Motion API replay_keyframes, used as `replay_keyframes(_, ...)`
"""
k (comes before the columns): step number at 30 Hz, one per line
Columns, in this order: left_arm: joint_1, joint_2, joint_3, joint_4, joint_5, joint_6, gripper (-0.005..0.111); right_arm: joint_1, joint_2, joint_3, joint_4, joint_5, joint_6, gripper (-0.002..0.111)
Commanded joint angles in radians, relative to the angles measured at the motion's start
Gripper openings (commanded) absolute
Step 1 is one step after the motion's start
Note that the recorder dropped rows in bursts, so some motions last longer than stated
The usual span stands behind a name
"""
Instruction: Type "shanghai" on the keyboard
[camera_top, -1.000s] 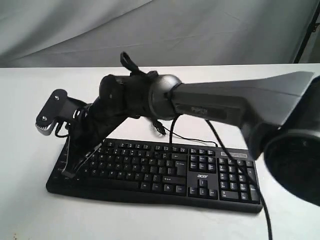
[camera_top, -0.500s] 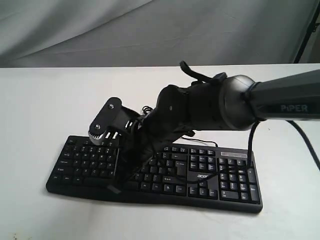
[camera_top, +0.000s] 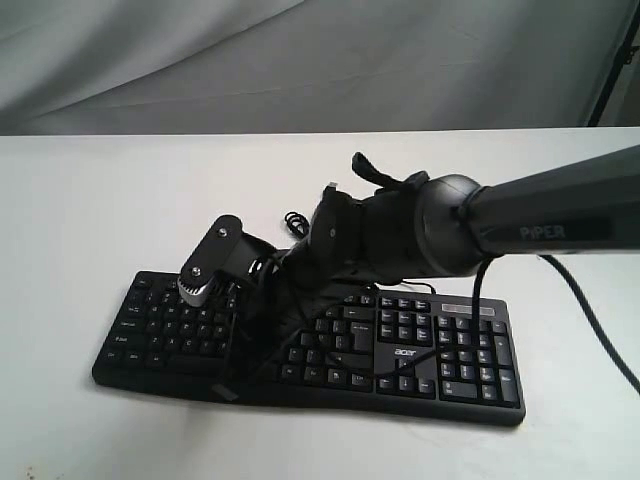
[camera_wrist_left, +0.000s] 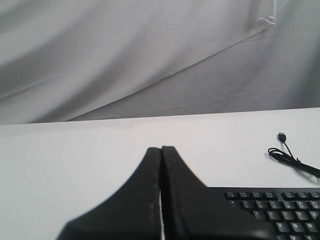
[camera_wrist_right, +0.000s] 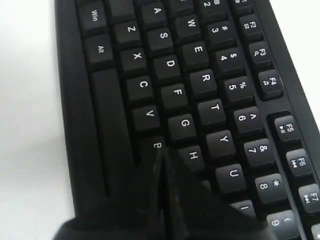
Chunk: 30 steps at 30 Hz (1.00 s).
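Note:
The black keyboard (camera_top: 440, 350) lies on the white table, its "acer" logo facing the exterior camera. My right arm reaches across it from the right. The right gripper (camera_top: 230, 385) is shut with nothing in it and points down at the left half of the keys. In the right wrist view the right gripper (camera_wrist_right: 160, 151) has its tip between the B and H keys of the keyboard (camera_wrist_right: 170, 65). Whether it touches a key is unclear. My left gripper (camera_wrist_left: 161, 149) is shut and empty over bare table beside the keyboard (camera_wrist_left: 280, 210). It is out of the exterior view.
The thin USB cable (camera_top: 295, 222) lies coiled on the table behind the keyboard, and in the left wrist view the cable (camera_wrist_left: 287, 155) shows its plug end. A grey cloth backdrop (camera_top: 320, 60) hangs behind the table. The arm's own cable trails over the number pad.
The right arm has swung from the keyboard's left end toward its middle, then dropped lower over the letter keys in the last half second.

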Motion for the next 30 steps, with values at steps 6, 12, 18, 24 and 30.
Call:
replay_keyframes(6, -0.006, -0.002, 0.002, 0.000, -0.006, -0.003, 0.000, 0.000, -0.001, 0.001, 0.008, -0.021, -0.021, 0.000)
replay_keyframes(12, -0.006, -0.002, 0.002, 0.000, -0.006, -0.003, 0.000, 0.000, 0.032, 0.001, 0.011, -0.021, -0.021, 0.000)
replay_keyframes(18, -0.006, -0.002, 0.002, 0.000, -0.006, -0.003, 0.000, 0.000, 0.004, -0.011, 0.009, -0.014, -0.024, 0.000)
replay_keyframes(24, -0.006, -0.002, 0.002, 0.000, -0.006, -0.003, 0.000, 0.000, 0.000, -0.082, -0.004, 0.003, -0.024, 0.000)
replay_keyframes(30, -0.006, -0.002, 0.002, 0.000, -0.006, -0.003, 0.000, 0.000, 0.056, -0.144, -0.012, 0.026, -0.024, 0.000)
